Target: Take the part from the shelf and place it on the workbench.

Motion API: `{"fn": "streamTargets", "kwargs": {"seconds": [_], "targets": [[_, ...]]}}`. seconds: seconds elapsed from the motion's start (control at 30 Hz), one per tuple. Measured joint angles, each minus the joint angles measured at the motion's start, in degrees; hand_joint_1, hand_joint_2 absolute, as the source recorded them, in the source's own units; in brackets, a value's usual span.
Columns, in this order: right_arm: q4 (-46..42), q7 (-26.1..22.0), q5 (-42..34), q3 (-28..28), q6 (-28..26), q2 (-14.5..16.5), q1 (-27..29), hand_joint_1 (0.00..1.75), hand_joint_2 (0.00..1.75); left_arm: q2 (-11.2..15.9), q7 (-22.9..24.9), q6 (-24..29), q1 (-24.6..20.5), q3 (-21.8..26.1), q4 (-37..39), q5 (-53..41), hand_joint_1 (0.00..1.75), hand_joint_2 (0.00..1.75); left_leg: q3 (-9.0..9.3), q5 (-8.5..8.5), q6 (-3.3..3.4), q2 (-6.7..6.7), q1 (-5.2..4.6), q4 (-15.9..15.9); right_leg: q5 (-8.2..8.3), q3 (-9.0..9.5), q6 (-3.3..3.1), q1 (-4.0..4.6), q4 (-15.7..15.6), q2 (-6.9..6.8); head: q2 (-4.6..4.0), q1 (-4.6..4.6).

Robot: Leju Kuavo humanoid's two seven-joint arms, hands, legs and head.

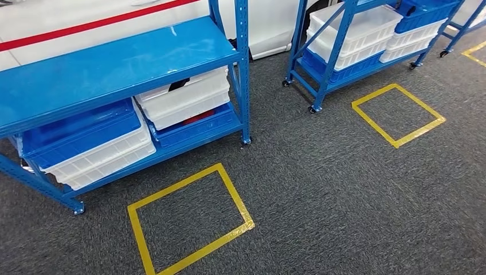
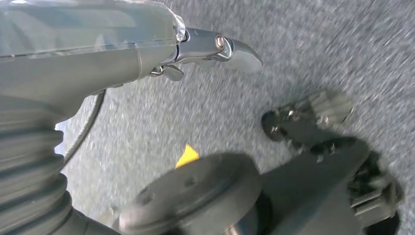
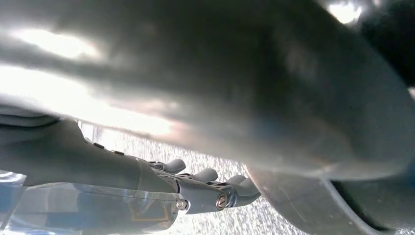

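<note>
While the part can't really be made out, something dark pokes out of the white bin (image 1: 186,97) on the near blue shelf (image 1: 114,69), nowhere near either hand. Left hand (image 2: 195,54) hangs over grey carpet (image 1: 321,195), fingers loose, holding nothing. Right hand (image 3: 205,188) looks open, can't tell more.

We observe our right hand (image 3: 195,188) with fingers (image 3: 205,175) open and holding nothing, above speckled grey floor (image 3: 215,223), beneath a large blurred dark mass.

two blue shelves (image 1: 114,69) (image 1: 344,69), two full yellow floor squares (image 1: 189,220) (image 1: 398,114)
</note>
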Motion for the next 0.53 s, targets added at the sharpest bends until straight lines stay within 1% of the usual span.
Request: {"fn": "streamTargets", "kwargs": {"seconds": [0.03, 0.07, 0.1, 0.13, 0.17, 0.2, 0.23, 0.27, 0.3, 0.33, 0.37, 0.4, 0.43, 0.47, 0.5, 0.53], "targets": [[0.0, 0.0, 0.0, 0.0, 0.0, 0.1, 0.0, 0.0, 0.0, 0.0, 0.0, 0.0, 0.0, 0.0, 0.0, 0.0, 0.0, 1.75, -0.95, -1.05, -0.14, 1.56, -0.06, 1.9, 0.04, 0.02, -0.32, 0.04, -0.1, -0.78, 0.0, -0.01], [0.0, 0.0, 0.0, 0.0, 0.0, 0.1, 0.1, 0.0, 0.0, 0.0, 0.0, 0.0, -0.1, 0.0, 0.0, 0.0, 0.0, 1.75, -2.36, -2.58, -0.26, 3.32, -0.13, 4.9, 0.02, 0.02, -0.57, 0.2, -0.1, -1.6, 0.0, -0.01], [0.0, 0.0, 0.1, 0.0, 0.0, 0.1, 0.2, 0.0, 0.0, 0.0, 0.0, 0.0, -0.2, 0.0, 0.0, 0.0, 0.0, 1.75, -4.19, -4.33, -0.33, 4.29, -0.14, 8.8, -0.05, 0.0, -0.77, 0.39, -0.1, -2.47, 0.0, -0.01], [0.0, 0.0, 0.1, 0.0, 0.0, 0.1, 0.2, 0.0, 0.0, -0.1, 0.0, 0.0, -0.3, 0.0, 0.0, 0.0, 0.0, 1.75, -5.92, -5.68, -0.33, 4.66, -0.11, 12.4, -0.16, 0.01, -0.93, 0.59, -0.1, -3.36, 0.0, -0.01], [0.0, 0.0, 0.2, 0.0, 0.0, 0.1, 0.3, 0.0, 0.0, -0.1, 0.0, 0.0, -0.3, 0.0, 0.0, 0.0, 0.0, 1.75, -7.06, -6.21, -0.23, 4.79, -0.11, 14.8, -0.3, 0.08, -1.04, 0.77, 0.0, -4.2, 0.0, -0.01], [0.0, 0.0, 0.2, 0.0, 0.0, 0.0, 0.3, 0.0, 0.0, -0.1, 0.0, 0.0, -0.2, 0.0, 0.0, 0.0, 0.0, 1.75, -7.18, -5.61, -0.02, 4.85, -0.14, 15.2, -0.48, 0.24, -1.12, 0.96, 0.0, -4.99, 0.0, -0.01], [0.0, 0.0, 0.3, 0.0, 0.0, 0.0, 0.3, 0.0, 0.0, -0.1, 0.0, 0.0, -0.2, 0.0, 0.0, 0.0, 0.0, 1.75, -6.19, -3.98, 0.35, 5.03, -0.26, 13.2, -0.72, 0.52, -1.16, 1.14, 0.0, -5.74, 0.0, -0.01], [0.0, 0.0, 0.3, 0.0, 0.0, 0.0, 0.4, 0.0, 0.0, -0.1, 0.0, 0.0, -0.2, 0.0, 0.0, 0.1, 0.0, 1.75, -4.36, -1.93, 0.91, 5.66, -0.53, 9.5, -1.01, 0.9, -1.17, 1.3, -0.1, -6.44, 0.0, -0.01], [0.0, 0.0, 0.3, 0.0, 0.0, 0.1, 0.4, 0.0, 0.0, 0.0, 0.0, 0.0, -0.2, 0.0, 0.0, 0.1, 0.0, 1.75, -2.46, -0.6, 1.51, 6.8, -0.93, 5.9, -1.28, 1.25, -1.14, 1.43, -0.2, -7.13, 0.0, -0.01], [0.0, 0.0, 0.4, 0.0, 0.0, 0.1, 0.5, 0.0, 0.0, 0.0, 0.0, 0.0, -0.3, 0.0, 0.0, 0.1, 0.0, 1.75, -0.85, 0.12, 2.08, 7.91, -1.38, 2.8, -1.54, 1.48, -1.0, 1.54, -0.2, -7.8, 0.0, -0.01], [0.0, 0.0, 0.4, 0.0, 0.0, 0.1, 0.6, 0.0, 0.0, 0.0, 0.0, 0.0, -0.5, 0.0, 0.0, 0.1, 0.0, 1.75, 0.06, 0.14, 2.51, 8.75, -1.75, 1.0, -1.71, 1.59, -0.8, 1.61, -0.3, -8.46, 0.0, -0.01], [0.0, 0.0, 0.4, 0.0, 0.1, 0.1, 0.6, 0.0, 0.0, 0.0, -0.1, 0.0, -0.6, 0.0, 0.0, 0.1, 0.0, 1.75, 0.35, -0.28, 2.73, 8.99, -2.01, 0.5, -1.81, 1.62, -0.57, 1.64, -0.5, -9.06, 0.0, -0.01], [0.0, 0.0, 0.5, 0.0, 0.1, 0.1, 0.6, 0.0, 0.0, 0.0, -0.1, 0.0, -0.6, 0.0, 0.0, 0.1, 0.0, 1.75, 0.49, -0.31, 2.9, 8.53, -2.15, 0.0, -1.9, 1.77, -0.31, 1.69, -0.6, -9.69, 0.0, -0.02], [0.0, 0.0, 0.5, 0.0, 0.1, 0.0, 0.5, 0.0, 0.0, 0.0, -0.1, 0.0, -0.5, 0.0, 0.0, 0.1, 0.0, 1.75, 0.69, -0.26, 2.96, 7.94, -1.92, -0.4, -2.08, 2.03, -0.04, 1.67, -0.7, -9.73, 0.0, -0.01], [0.0, 0.0, 0.5, 0.0, 0.1, 0.0, 0.4, 0.0, 0.0, 0.0, -0.1, 0.0, -0.4, 0.0, 0.0, 0.1, 0.0, 1.75, 1.06, -0.15, 3.0, 7.31, -1.71, -0.9, -2.33, 2.18, 0.27, 1.63, -0.4, -8.65, 0.0, -0.01], [0.0, 0.0, 0.5, -0.1, 0.1, 0.0, 0.3, 0.0, 0.0, 0.0, -0.1, 0.0, -0.3, 0.0, 0.0, 0.1, 0.0, 1.75, 1.3, -0.09, 3.03, 6.97, -1.54, -1.3, -2.47, 2.33, 0.43, 1.63, -0.3, -8.23, 0.0, 0.0]]}}
